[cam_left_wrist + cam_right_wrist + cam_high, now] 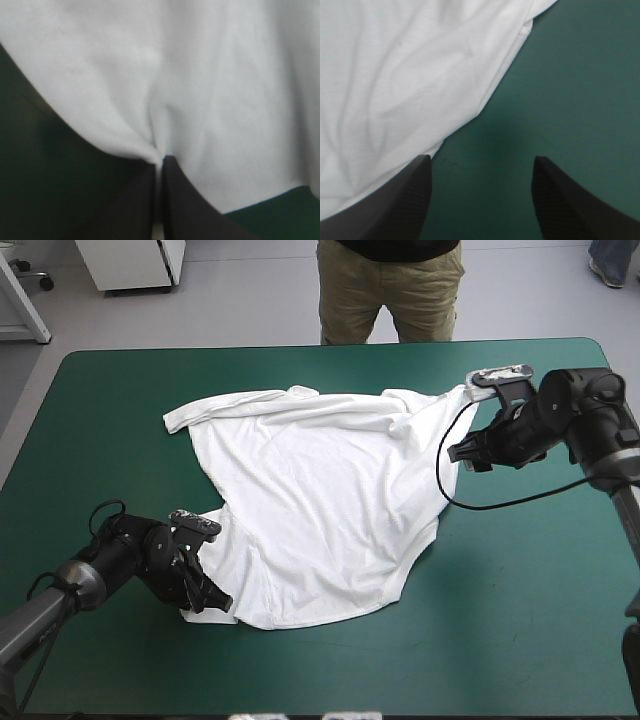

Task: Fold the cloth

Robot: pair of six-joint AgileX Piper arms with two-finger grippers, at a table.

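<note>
The white T-shirt lies spread, with some wrinkles, across the middle of the teal-green table. My left gripper sits at its near left corner, and in the left wrist view the fingers meet in a point, pinching a fold of the T-shirt. My right gripper hovers at the shirt's right edge by the far sleeve. In the right wrist view its gripper stands open over bare cover, the T-shirt edge just ahead and beside one finger.
A person stands beyond the table's far edge, not over the top. Teal-green cover lies bare to the right and near side of the shirt.
</note>
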